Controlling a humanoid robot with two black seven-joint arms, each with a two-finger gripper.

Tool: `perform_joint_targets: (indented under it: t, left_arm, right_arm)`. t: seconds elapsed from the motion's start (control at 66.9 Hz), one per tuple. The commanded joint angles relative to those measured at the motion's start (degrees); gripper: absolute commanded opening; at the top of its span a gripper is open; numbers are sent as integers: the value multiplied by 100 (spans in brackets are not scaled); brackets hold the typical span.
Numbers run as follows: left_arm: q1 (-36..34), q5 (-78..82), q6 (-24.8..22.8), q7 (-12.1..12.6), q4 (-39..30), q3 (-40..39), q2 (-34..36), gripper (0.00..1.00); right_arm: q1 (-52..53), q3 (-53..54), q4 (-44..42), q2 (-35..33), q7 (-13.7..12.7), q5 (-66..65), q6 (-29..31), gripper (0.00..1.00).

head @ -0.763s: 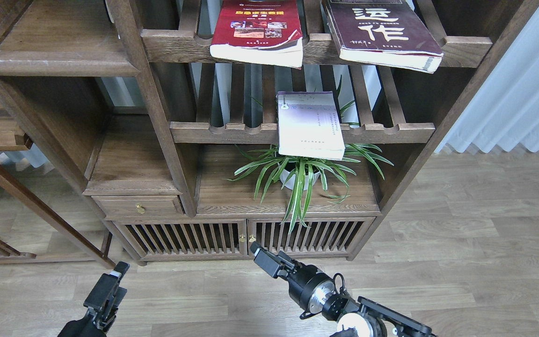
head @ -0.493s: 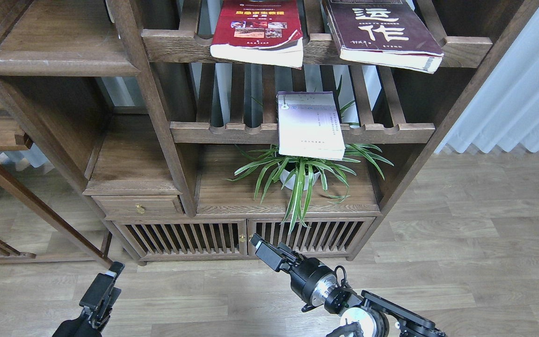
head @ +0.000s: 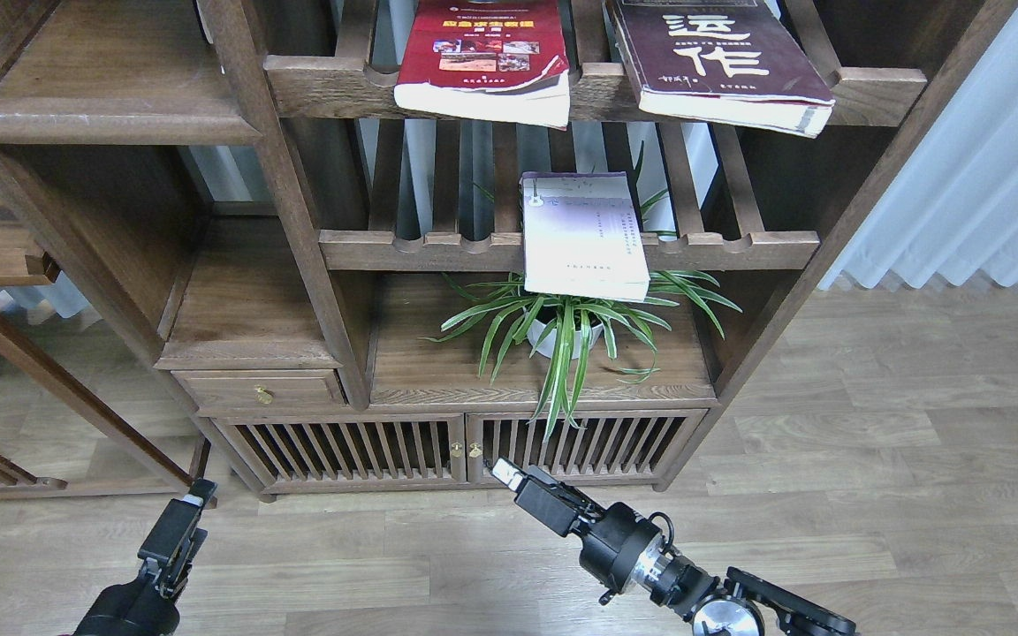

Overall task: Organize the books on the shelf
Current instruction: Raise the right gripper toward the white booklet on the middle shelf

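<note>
Both claws hung low and empty, left claw [head: 175, 527] at seven o'clock, right claw [head: 534, 495] at six; their spread I could not tell. Lavender book [head: 581, 236] overhung the slatted rack [head: 403, 250]; a clumsy reach might tip it into the plant [head: 562, 327].

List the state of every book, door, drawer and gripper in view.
red book: flat on top slatted rack, overhanging front rail
maroon book: flat on top rack, overhanging
lavender book: flat on middle rack, overhanging above potted plant
drawer: closed
cabinet doors: closed
left gripper: holds nothing, jaws unreadable
right gripper: holds nothing, jaws unreadable
</note>
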Motion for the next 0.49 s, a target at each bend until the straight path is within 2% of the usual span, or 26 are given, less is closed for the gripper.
perform_joint_targets:
  t: [0.0,0.194,0.344,0.478]
  left_arm:
    - [-32,7,0,9,59,3,-59,100]
    - [-401,7,0,26,498,21,-50,100]
    - [-428,7,0,114,507,65,3,100]
    - [-393,-11,0,35,516,73,20,100]
  right_arm:
    - [-25,-14,-41,27,-1,23,9,100]
    - [1,-49,12,53,-10,32,9,100]
    - [1,-57,-6,70,-45,32,9,100]
    - [28,-40,-32,132,-71,41,9,100]
